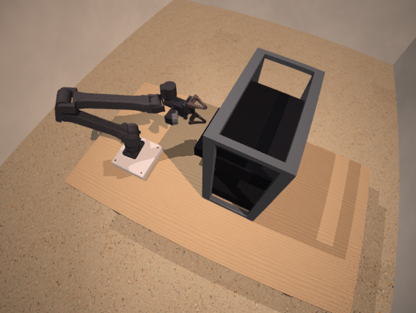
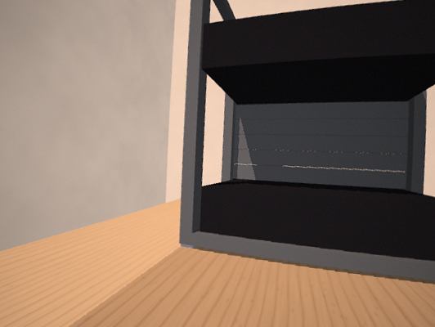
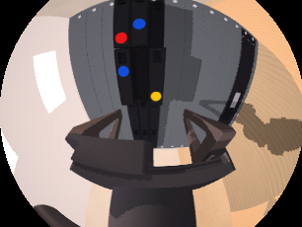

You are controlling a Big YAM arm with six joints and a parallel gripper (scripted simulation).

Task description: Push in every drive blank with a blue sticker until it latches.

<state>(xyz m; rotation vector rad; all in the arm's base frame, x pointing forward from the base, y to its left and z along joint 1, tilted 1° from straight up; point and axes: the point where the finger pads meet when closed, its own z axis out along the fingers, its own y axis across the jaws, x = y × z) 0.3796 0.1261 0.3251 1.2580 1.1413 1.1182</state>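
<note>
The desk [image 1: 190,218] carries a tall grey rack [image 1: 307,112] on its right half, standing upright, with dark shelves inside. The arm [image 1: 112,101] rises from a white base plate [image 1: 151,165] near the desk's left edge, folds back at the elbow, and reaches right toward the rack's left face. The claw [image 1: 200,112] sits near that face, not touching it, fingers spread wide apart with nothing between them. In the wrist view the rack's grey front holds a dark column of drive blanks [image 3: 139,68]. Its stickers: a blue [image 3: 138,23] at top, a red [image 3: 121,37] just below left, another blue [image 3: 122,70] lower, and a yellow [image 3: 155,96] lowest.
</note>
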